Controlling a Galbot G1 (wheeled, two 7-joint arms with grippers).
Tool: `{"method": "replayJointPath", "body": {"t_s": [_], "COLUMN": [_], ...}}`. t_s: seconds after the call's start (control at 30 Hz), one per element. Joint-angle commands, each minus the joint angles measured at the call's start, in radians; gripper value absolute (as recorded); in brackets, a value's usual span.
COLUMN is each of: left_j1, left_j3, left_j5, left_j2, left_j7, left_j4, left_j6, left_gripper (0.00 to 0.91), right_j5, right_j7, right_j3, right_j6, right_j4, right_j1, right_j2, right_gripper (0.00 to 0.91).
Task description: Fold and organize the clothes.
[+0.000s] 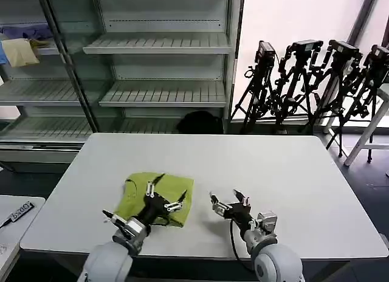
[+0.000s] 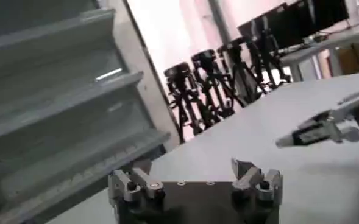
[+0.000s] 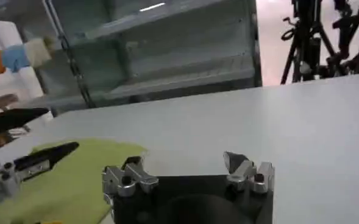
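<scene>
Both my grippers hover low near the white table's (image 1: 292, 172) front edge — my left gripper (image 1: 163, 192) with fingers spread apart above the folded lime T-shirt (image 1: 137, 197), my right gripper (image 1: 228, 201) likewise spread, just beside the shirt over bare tabletop. That shirt lies flat on the table, toward its front-left part — neither gripper holds it.

The soft lime yellow-green T-shirt (image 1: 157, 197) lay folded into a flat, rough square directly beneath the open left end effector (image 1: 164, 194), well left of the right end effector (image 1: 229, 203).
</scene>
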Motion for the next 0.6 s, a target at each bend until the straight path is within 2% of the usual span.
{"method": "replayJointPath", "body": {"t_s": [0.03,0.13,0.27,0.43,0.47,0.6], "left_j1": [0.038,0.071,0.117,0.158,0.161,0.170], "left_j3": [-0.297,-0.350,-0.373,-0.386,-0.387,-0.392], "left_j5": [-0.175,-0.212,-0.216,-0.227,-0.229,-0.235], "left_j2": [0.020,0.000,-0.021,-0.042,-0.043,-0.048], "left_j7": [0.001,-0.002,-0.003,-0.009,-0.010,-0.020], "left_j4": [-0.058,-0.071,-0.085,-0.083,-0.082,-0.074], "left_j6": [0.001,-0.005,-0.032,-0.057,-0.058,-0.062], "left_gripper": [0.907,0.907,0.907,0.907,0.907,0.907], "right_j5": [0.284,0.367,0.404,0.430,0.430,0.436], "right_j7": [0.190,0.259,0.295,0.312,0.317,0.330], "right_j3": [-0.139,-0.167,-0.195,-0.215,-0.219,-0.233], "right_j6": [-0.016,-0.016,-0.017,-0.017,-0.017,-0.017], "right_j4": [-0.069,-0.102,-0.141,-0.177,-0.181,-0.190], "right_j1": [0.062,0.090,0.114,0.133,0.136,0.148], "right_j2": [0.002,0.019,0.050,0.074,0.076,0.083], "right_gripper": [0.907,0.907,0.907,0.907,0.856,0.796]}}
